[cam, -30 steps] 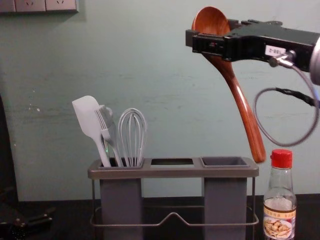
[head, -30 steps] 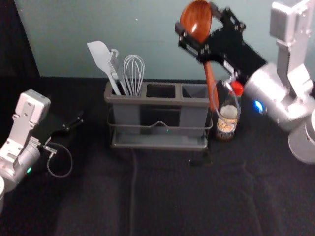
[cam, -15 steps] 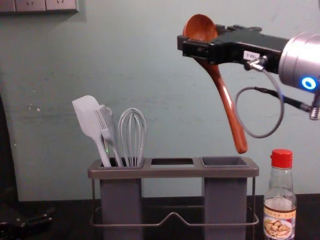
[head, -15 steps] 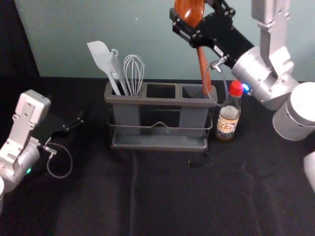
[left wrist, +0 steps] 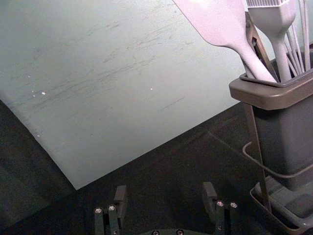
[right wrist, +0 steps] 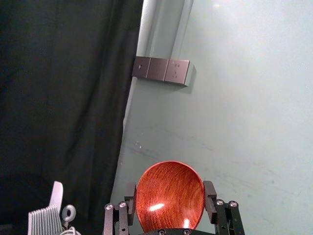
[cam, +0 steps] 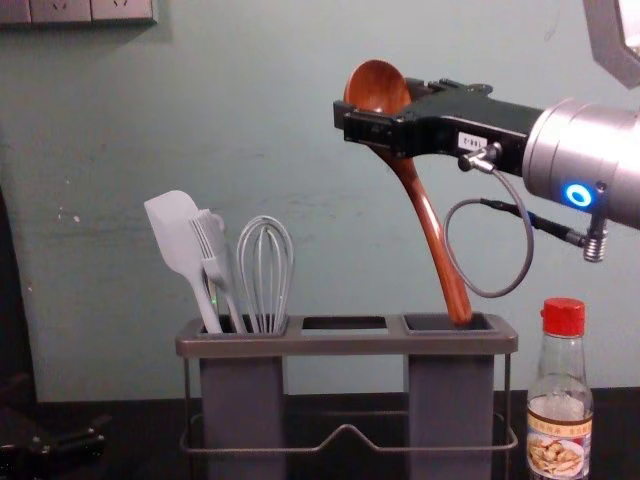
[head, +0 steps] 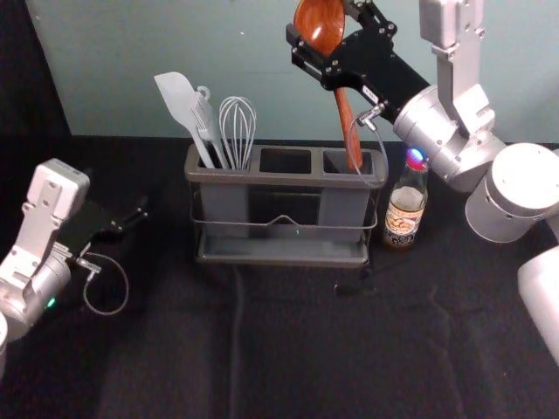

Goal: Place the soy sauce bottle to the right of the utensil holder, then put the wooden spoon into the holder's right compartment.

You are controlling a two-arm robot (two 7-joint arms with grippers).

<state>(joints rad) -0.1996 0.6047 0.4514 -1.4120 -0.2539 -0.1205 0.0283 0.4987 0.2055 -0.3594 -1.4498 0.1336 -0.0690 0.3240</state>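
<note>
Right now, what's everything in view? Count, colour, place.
Wooden spoon: 1, red-brown, tilted, handle end at right compartment's mouth
Utensil holder: 1, grey-brown, mid-table
Soy sauce bottle: 1, clear, red cap, right of holder
Spatula: 1, pale grey, left compartment
Brush: 1, pale grey, same
Whisk: 1, grey, same
Ring-ended utensil: 1, pale, same, kind unclear
Socket panels: 3, brownish, wall
Right gripper: 1, black, above holder, gripping spoon's bowl
Left gripper: 1, black, left of holder, open
</note>
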